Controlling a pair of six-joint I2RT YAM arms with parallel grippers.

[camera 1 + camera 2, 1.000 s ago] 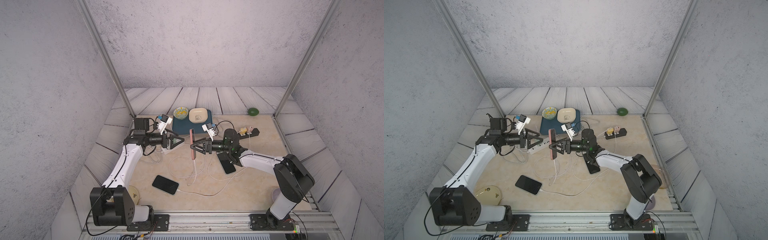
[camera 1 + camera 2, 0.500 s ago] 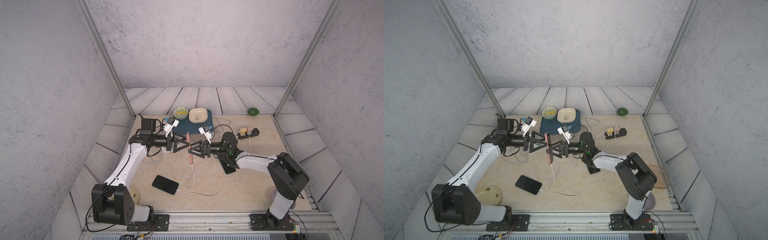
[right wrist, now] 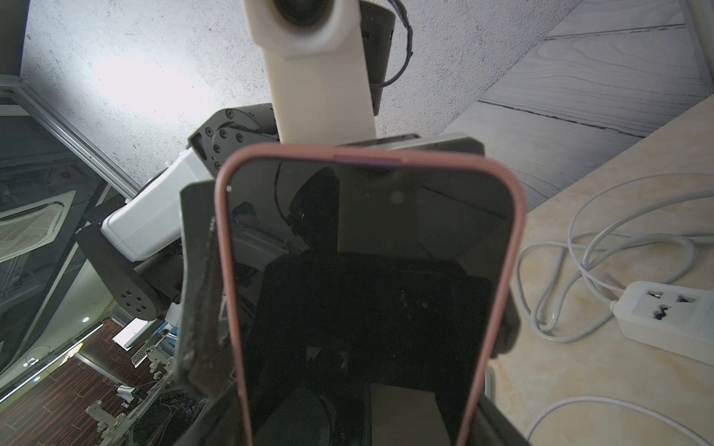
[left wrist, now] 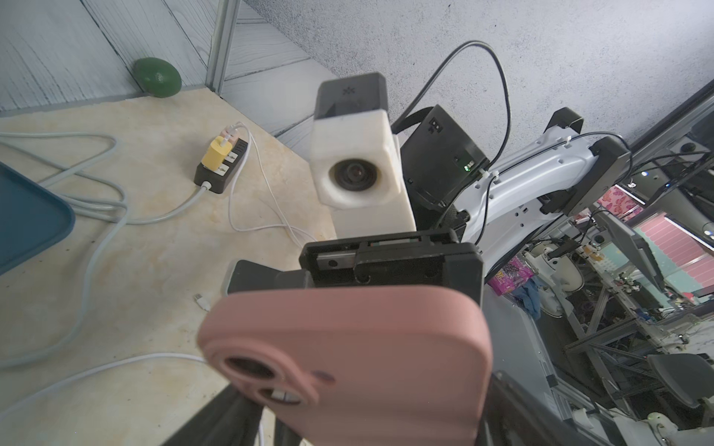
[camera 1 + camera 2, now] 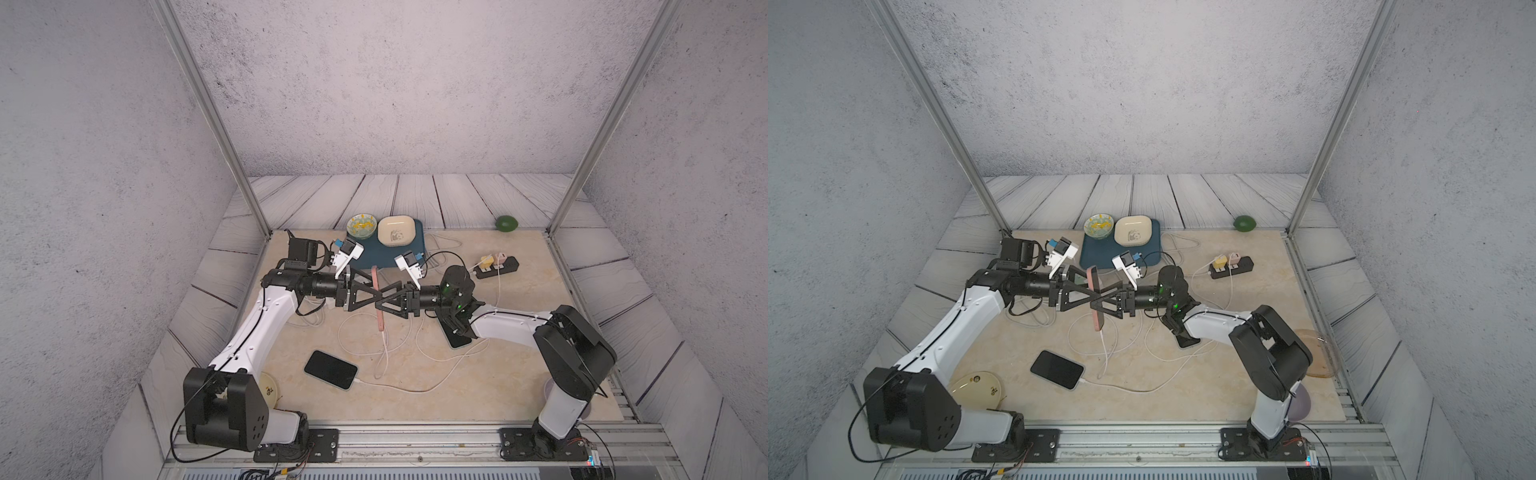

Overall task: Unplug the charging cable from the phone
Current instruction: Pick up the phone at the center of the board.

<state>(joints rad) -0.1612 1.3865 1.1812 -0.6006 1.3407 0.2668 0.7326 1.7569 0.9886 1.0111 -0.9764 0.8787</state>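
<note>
Top views both show the pink phone point(image 5: 380, 321) upright, pinched by right tool point(image 5: 379, 302); left tool point(image 5: 376, 291) flanks it, grip unclear.

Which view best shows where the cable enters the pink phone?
A top view: the white cable hangs from the lower end of the pink phone. Left wrist shows only its camera end, right wrist only its dark screen; neither shows the plug.

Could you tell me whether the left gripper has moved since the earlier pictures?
Yes. In a top view the left gripper has advanced along the tray's near edge, up to the pink phone.
</note>
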